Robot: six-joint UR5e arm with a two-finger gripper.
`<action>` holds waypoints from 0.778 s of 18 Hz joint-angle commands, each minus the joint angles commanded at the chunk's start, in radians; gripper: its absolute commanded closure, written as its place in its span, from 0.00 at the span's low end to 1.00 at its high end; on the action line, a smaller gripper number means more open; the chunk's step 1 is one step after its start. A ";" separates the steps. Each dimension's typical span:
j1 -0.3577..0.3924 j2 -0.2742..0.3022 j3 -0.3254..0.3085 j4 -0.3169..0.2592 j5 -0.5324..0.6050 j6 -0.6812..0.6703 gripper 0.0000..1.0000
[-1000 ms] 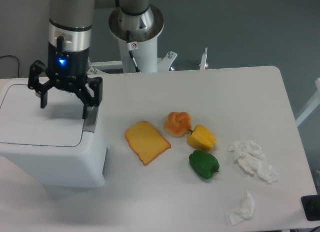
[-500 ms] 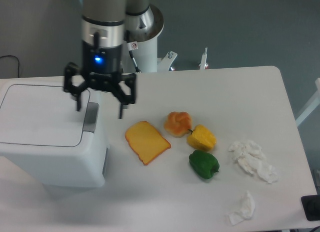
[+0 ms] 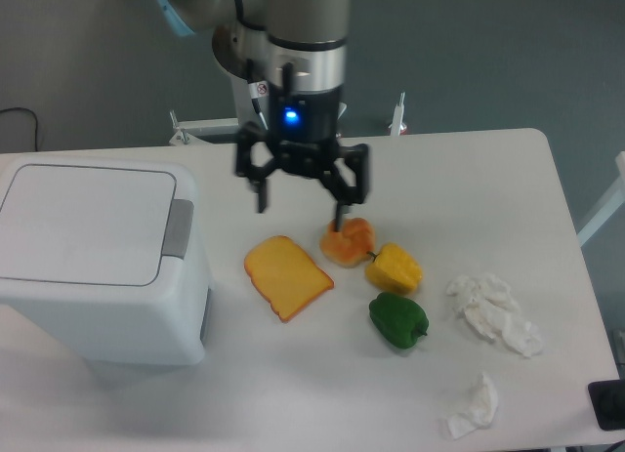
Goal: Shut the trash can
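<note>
My gripper (image 3: 301, 208) hangs over the middle of the table (image 3: 469, 179), fingers spread apart and nothing between them; a blue light shows on the wrist above. The right fingertip (image 3: 339, 221) sits just over the orange bun (image 3: 348, 241); the left fingertip points down at bare tabletop just behind the slice of bread (image 3: 287, 275). The trash can (image 3: 98, 262) stands at the left edge of the table, lid lying flat and flush on the body, grey latch strip (image 3: 177, 227) on the side facing me. A band of bare surface separates the can from the bread. Just right of the bun, touching it, is a yellow pepper (image 3: 395, 267), and a green pepper (image 3: 397, 320) lies just in front of that, toward the near edge. A crumpled tissue (image 3: 493, 313) lies toward the right edge, apart from the peppers, and a smaller wad (image 3: 475, 405) sits near the front right corner. The far right stretch of the table, from the back edge down to the tissue, is bare. The near edge in front of the bread is bare too.
</note>
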 joint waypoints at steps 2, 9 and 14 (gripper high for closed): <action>0.014 -0.008 0.000 -0.005 0.069 0.089 0.00; 0.060 -0.008 -0.003 -0.104 0.209 0.433 0.00; 0.181 0.044 -0.005 -0.221 0.203 0.640 0.00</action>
